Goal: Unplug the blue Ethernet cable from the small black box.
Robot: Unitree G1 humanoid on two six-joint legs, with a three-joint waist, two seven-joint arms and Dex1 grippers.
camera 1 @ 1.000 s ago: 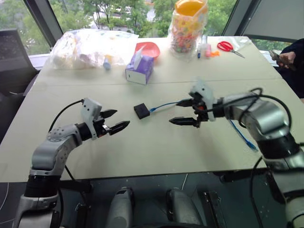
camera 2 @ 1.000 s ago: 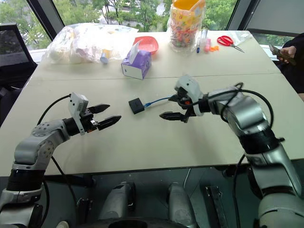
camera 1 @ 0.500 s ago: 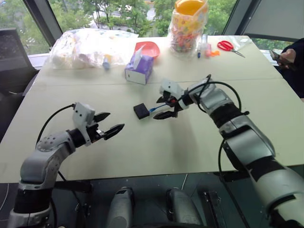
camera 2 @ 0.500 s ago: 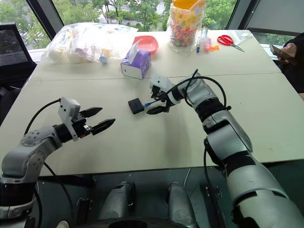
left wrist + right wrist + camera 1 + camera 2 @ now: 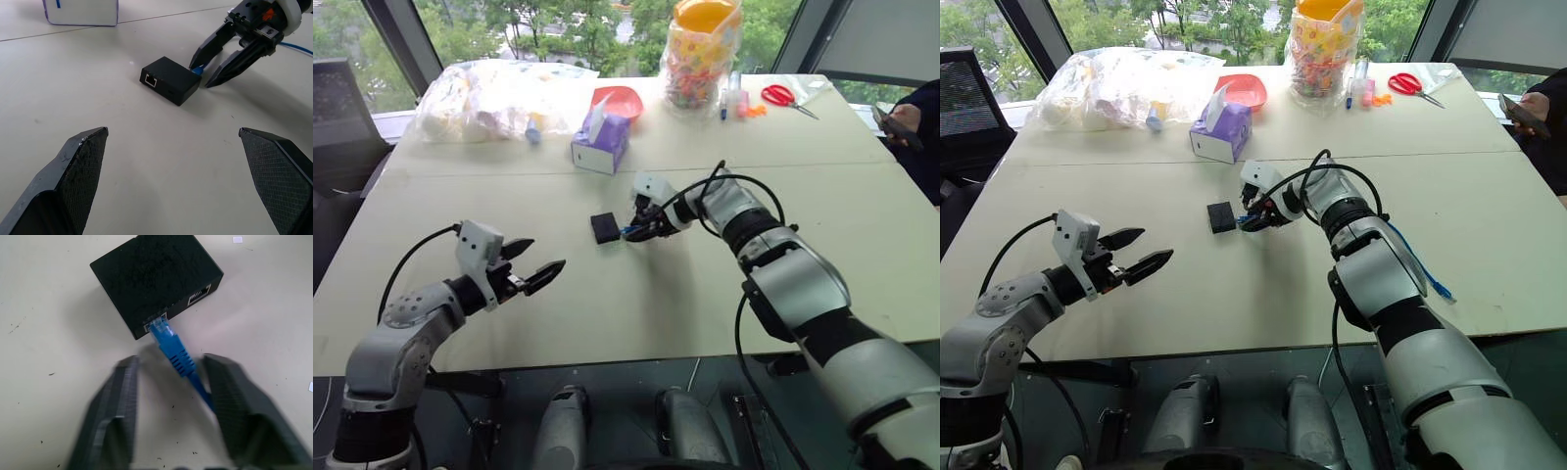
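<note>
The small black box (image 5: pixel 604 227) lies flat near the middle of the table. The blue Ethernet cable (image 5: pixel 173 350) is plugged into its side and trails off to the right toward the table edge (image 5: pixel 1417 266). My right gripper (image 5: pixel 634 232) reaches in from the right, just behind the plug. One finger stands on each side of the blue boot, with narrow gaps showing between finger and cable. My left gripper (image 5: pixel 543 257) hovers open and empty at the near left, well short of the box (image 5: pixel 171 81), which it faces.
A purple tissue box (image 5: pixel 600 144) stands behind the black box. Farther back are a red bowl (image 5: pixel 619 99), a bulky clear plastic bag (image 5: pixel 494 98), a jar of sweets (image 5: pixel 702 54) and red scissors (image 5: pixel 786 97). A person's hand with a phone (image 5: pixel 901 122) is at the far right.
My right arm has swung left and down to the box, and its wide jaws have narrowed around the cable by the plug. The left gripper drew back slightly, still open.
</note>
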